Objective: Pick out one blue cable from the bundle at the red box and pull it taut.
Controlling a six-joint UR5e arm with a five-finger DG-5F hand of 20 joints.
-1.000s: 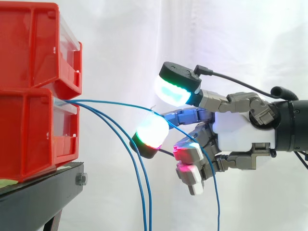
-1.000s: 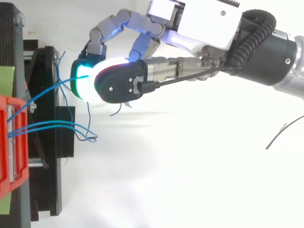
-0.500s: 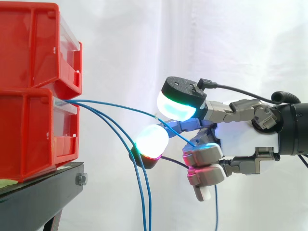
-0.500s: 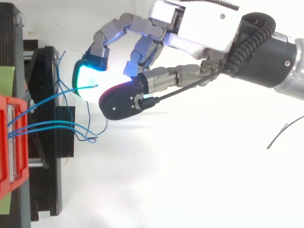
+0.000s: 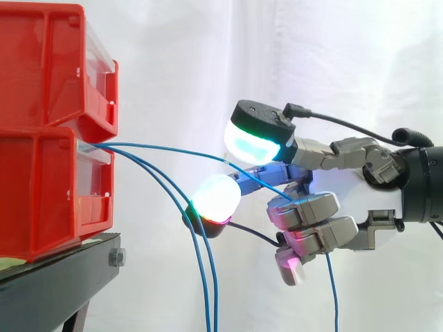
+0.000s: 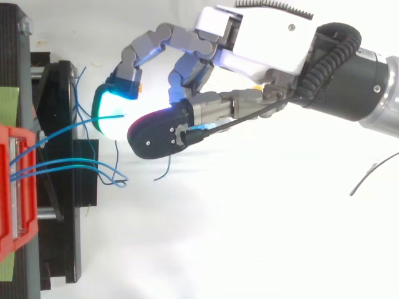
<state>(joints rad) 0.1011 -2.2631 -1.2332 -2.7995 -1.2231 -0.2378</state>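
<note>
Curtain [image 5: 208, 55] bg: hand [image 5: 349, 197] round blue cable [image 5: 173, 149]

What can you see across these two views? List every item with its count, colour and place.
red bins: two, red, stacked at the left on the stand.
stand: one, black, under the bins.
blue cables: three, blue, leaving the lower bin; two hang down, one runs to the hand.
green patches: two, green, at the top view's left edge, either side of the bins.
curtain: one, white, behind everything.
hand: one, grey and white with glowing pads, right of the bins, fingers curled round one cable.
</note>
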